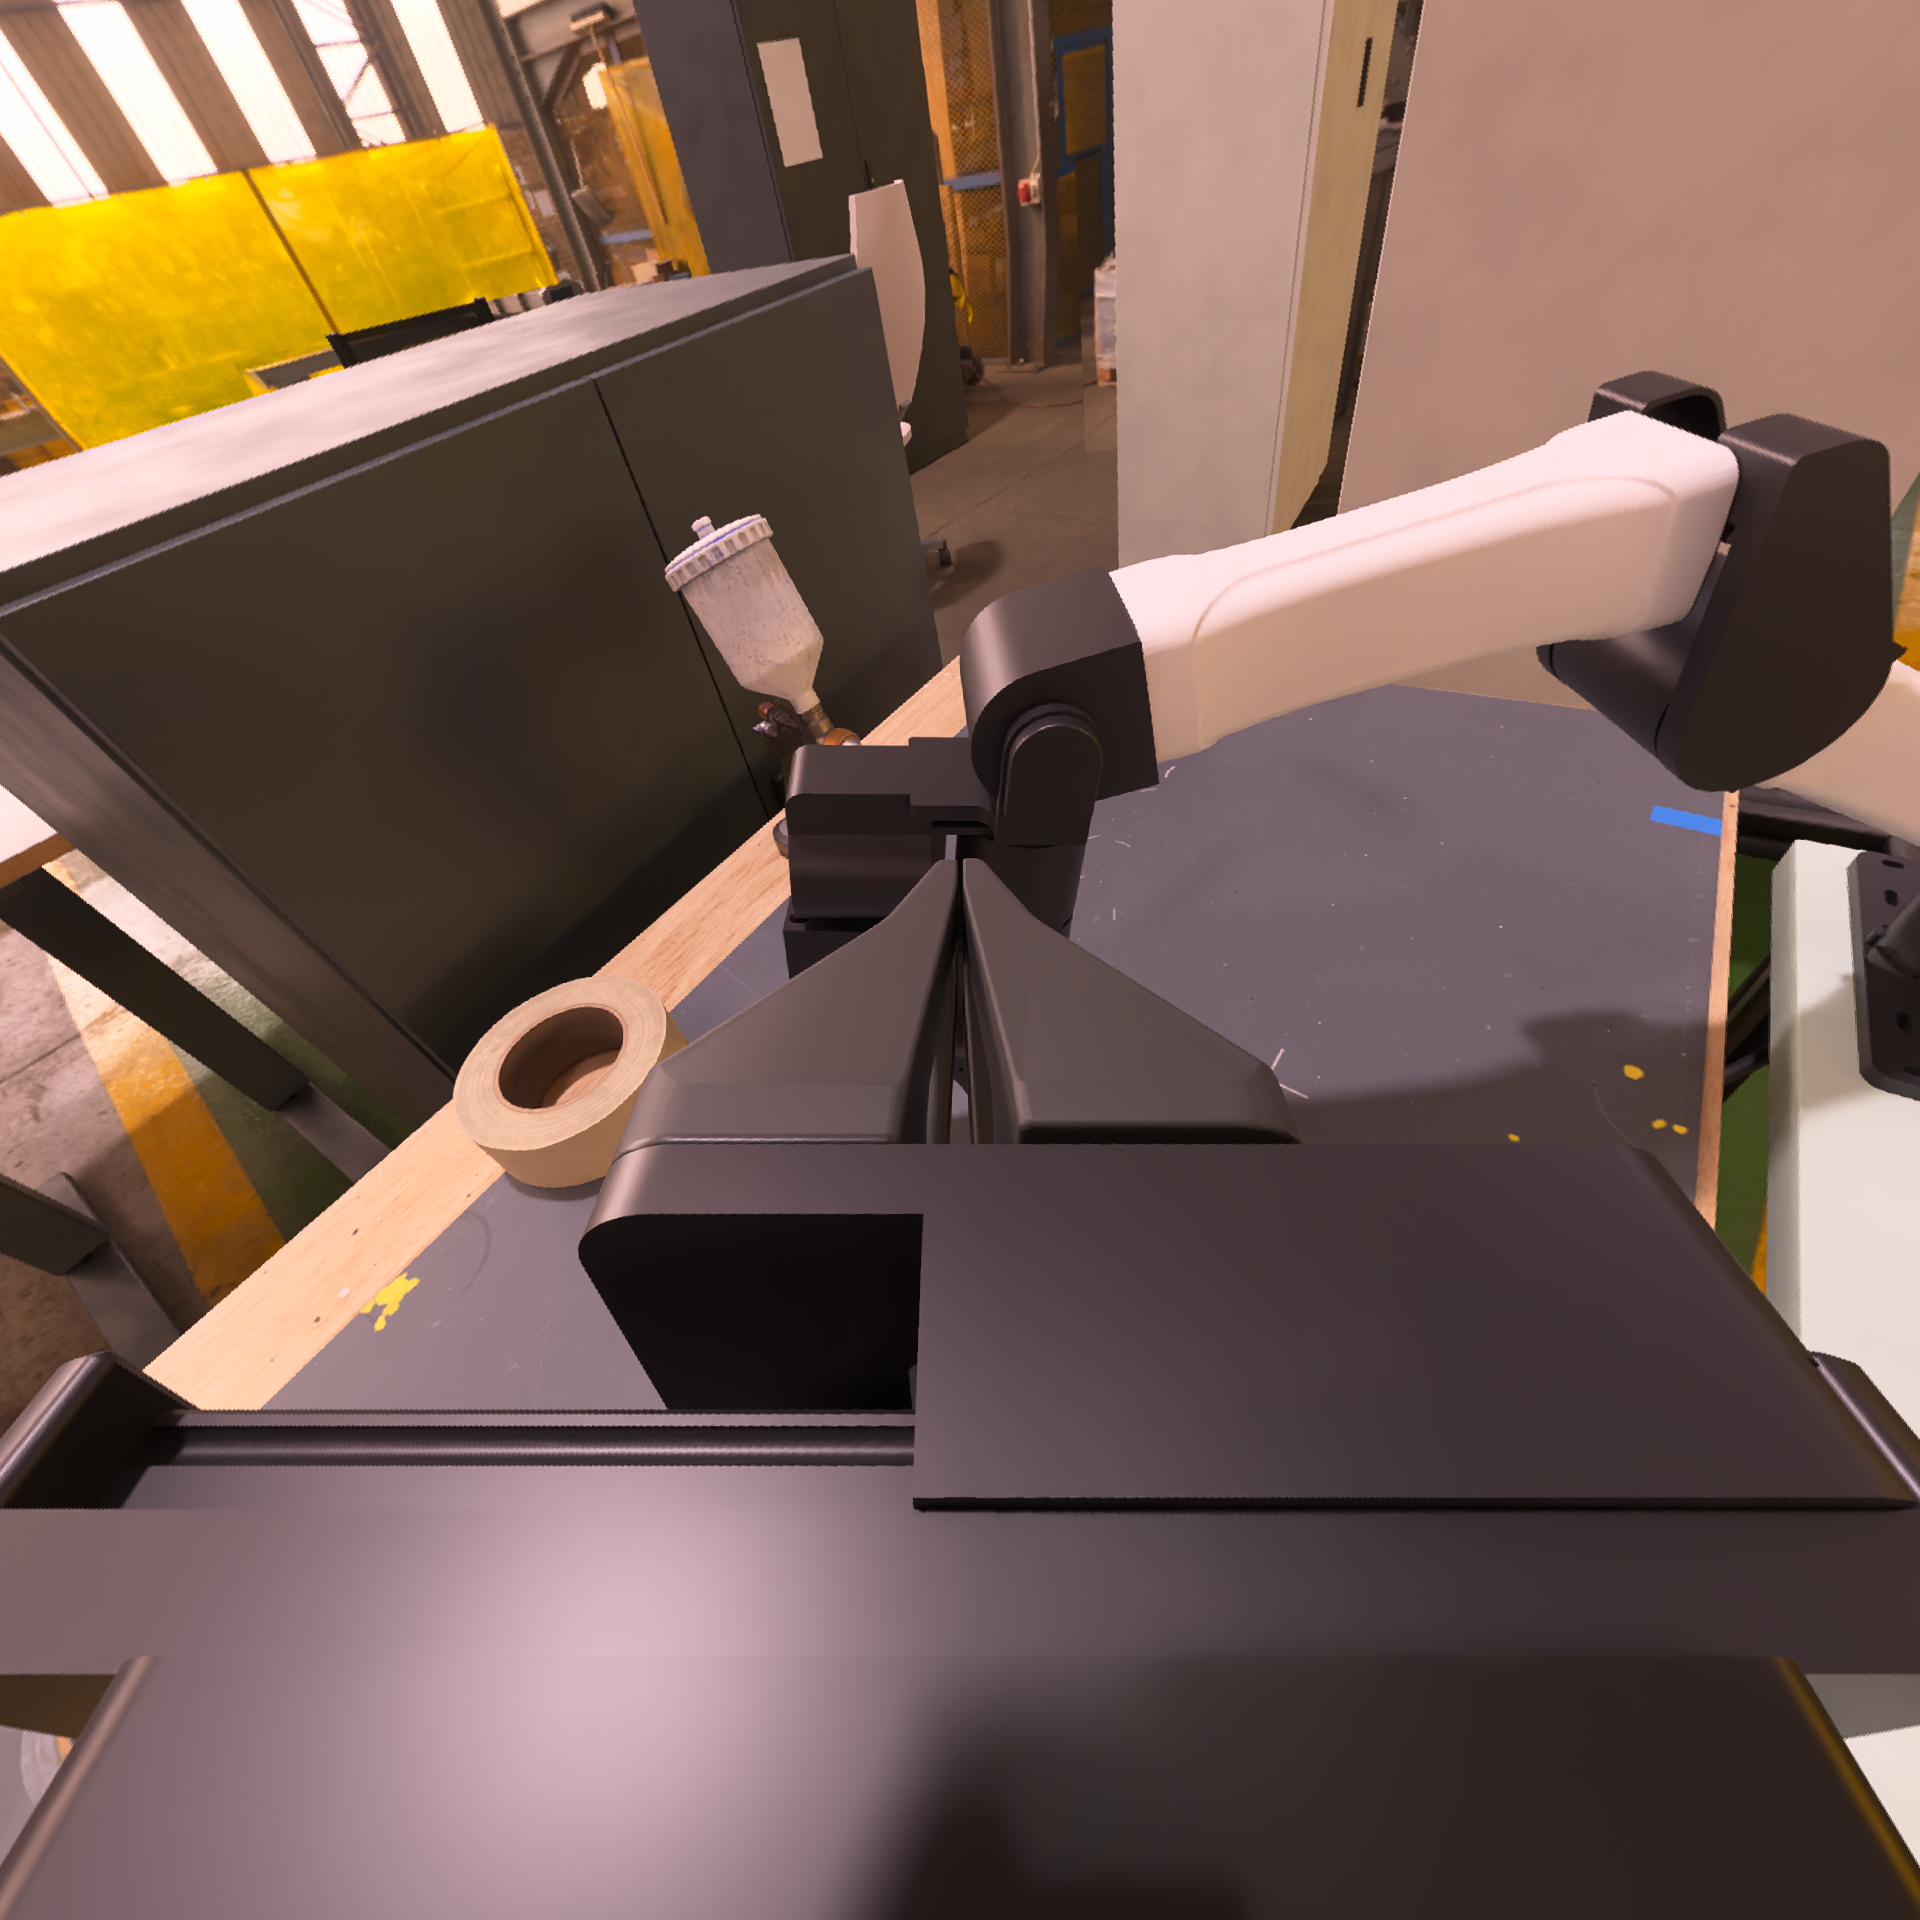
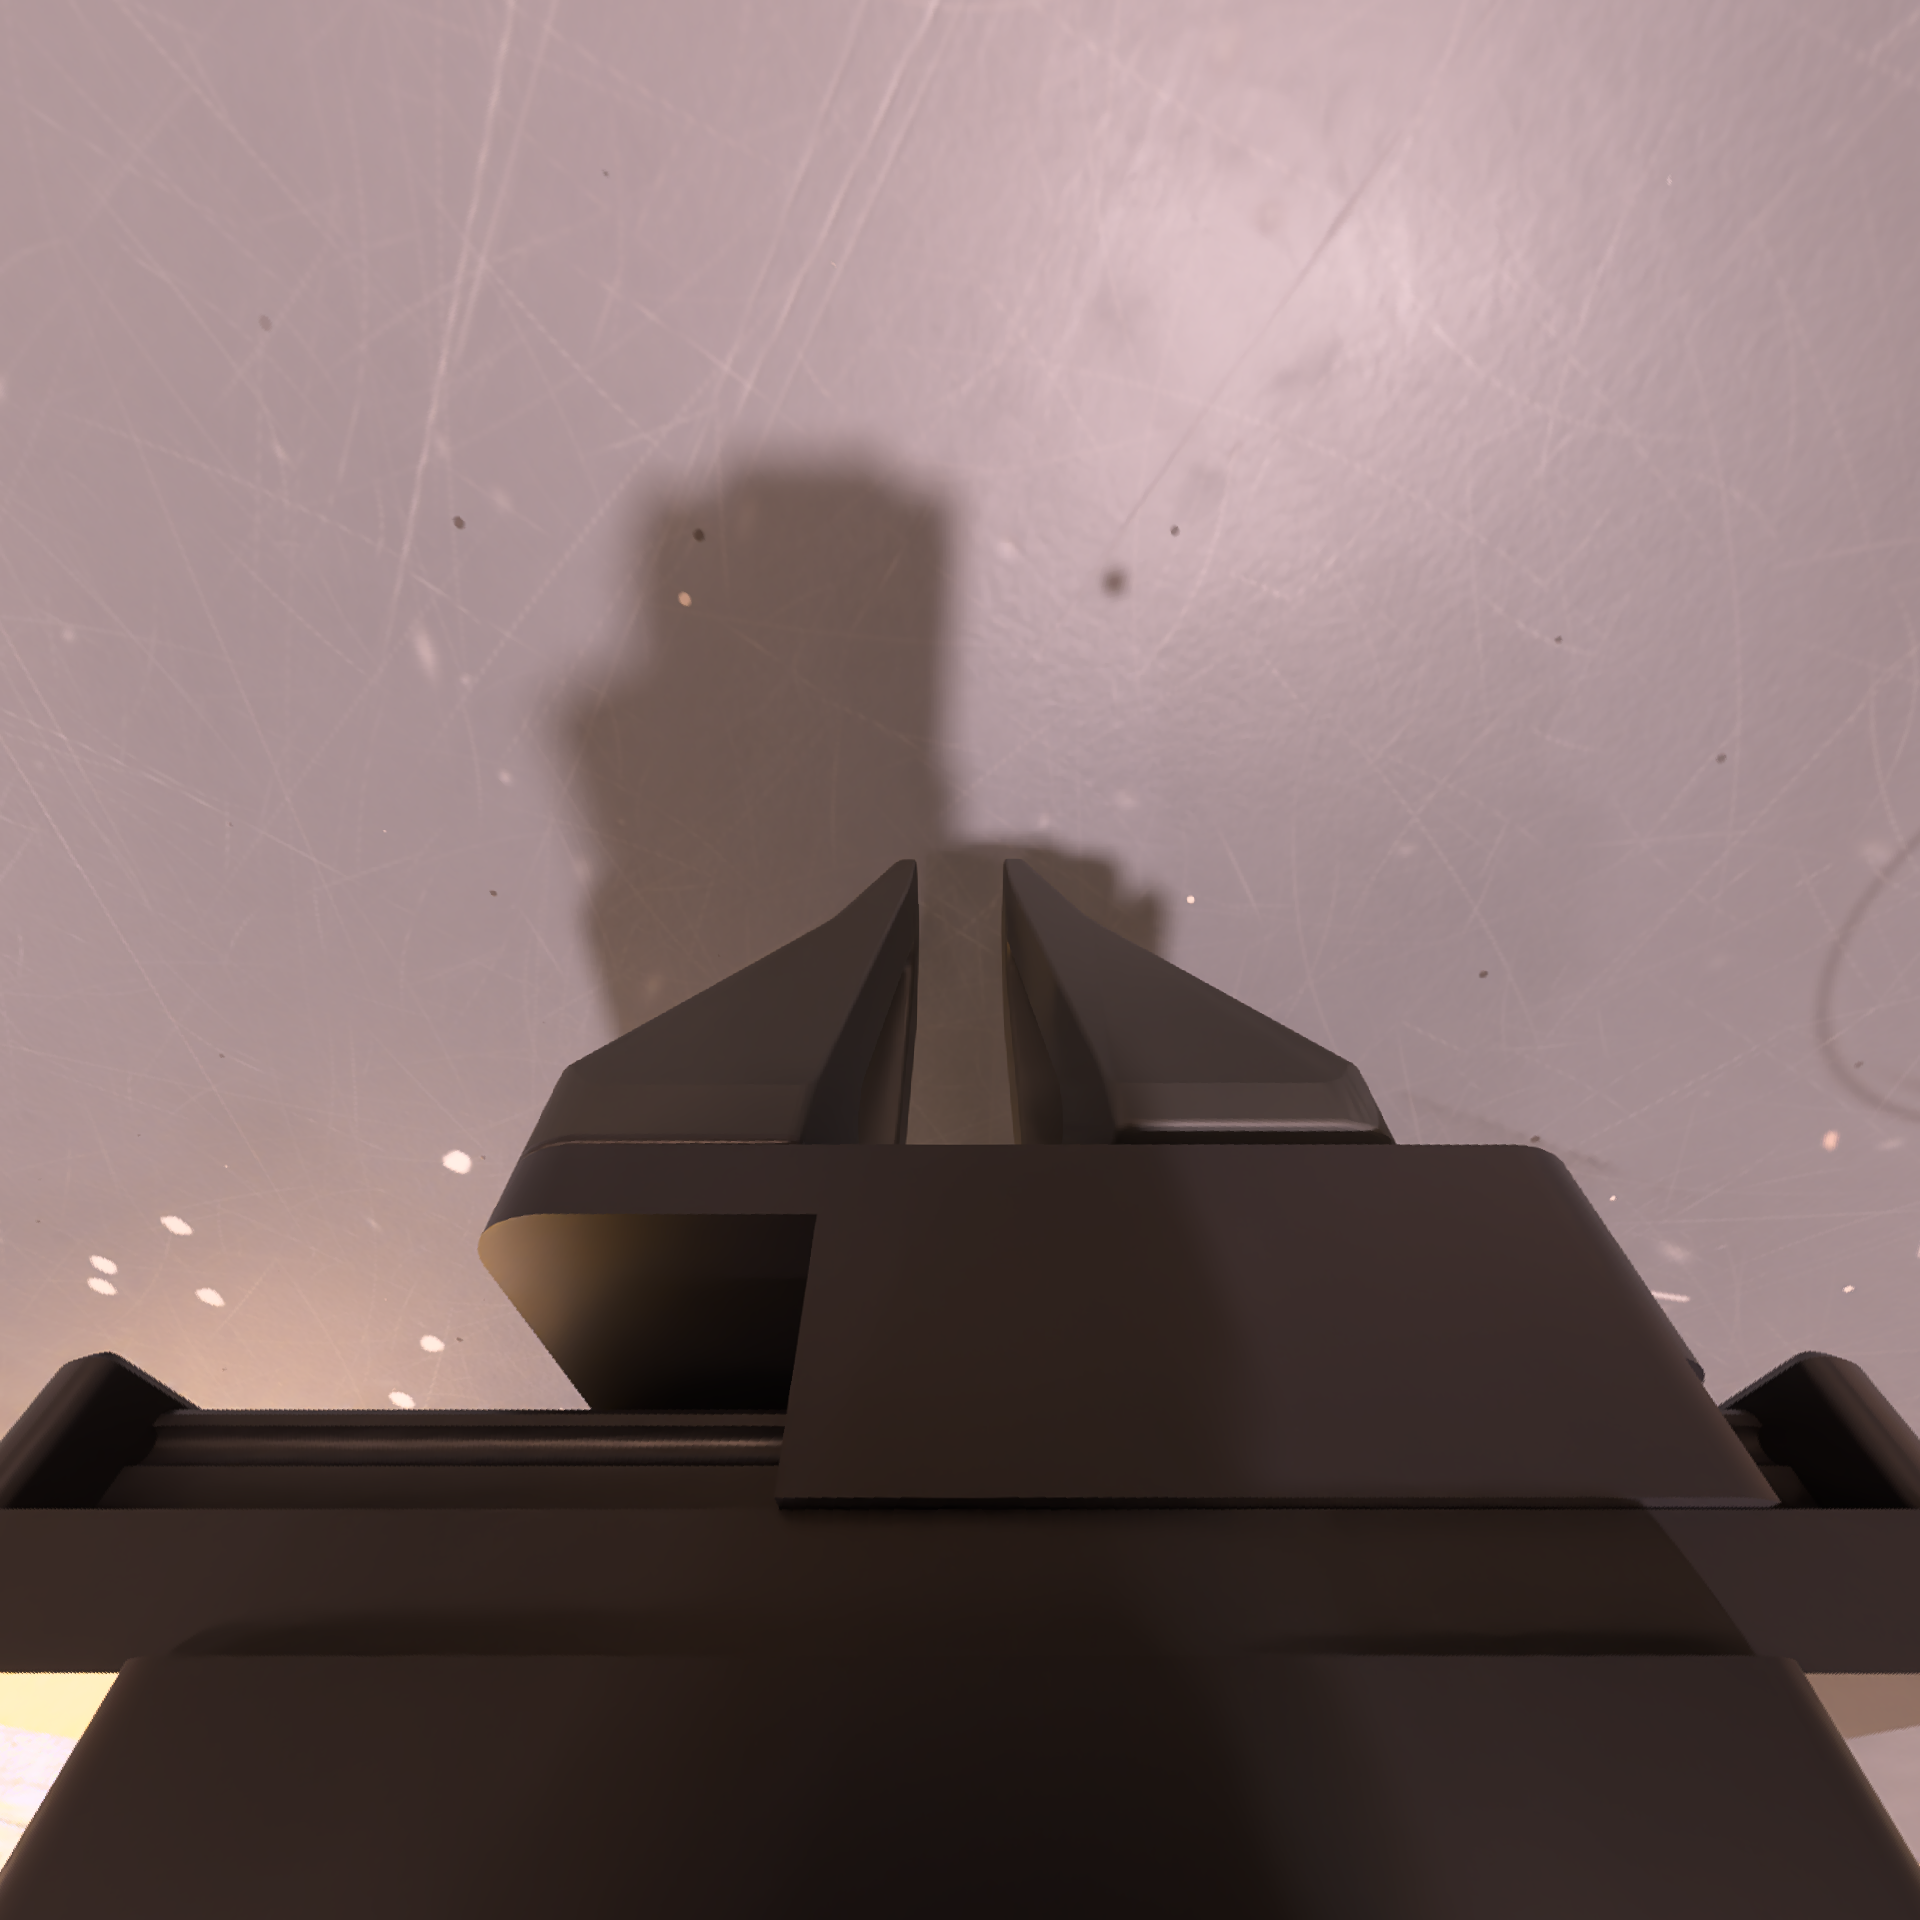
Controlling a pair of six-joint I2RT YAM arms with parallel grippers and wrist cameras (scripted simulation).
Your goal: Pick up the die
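No die shows in either view. My left gripper (image 1: pixel 958 862) is shut and empty, held above the dark grey table top (image 1: pixel 1403 956). Straight beyond its tips the right arm (image 1: pixel 1403 623) reaches in from the right with its wrist pointing down at the table; its fingers are hidden behind mine. In the right wrist view my right gripper (image 2: pixel 960 868) is close over the scratched table surface (image 2: pixel 1351 416), its fingers a narrow gap apart with only shadowed table showing between them.
A roll of tan tape (image 1: pixel 561 1081) lies on the table's wooden edge (image 1: pixel 395 1247) to the left. A spray gun with a white cup (image 1: pixel 748 623) stands farther along that edge. A dark cabinet (image 1: pixel 416 675) stands beyond the edge.
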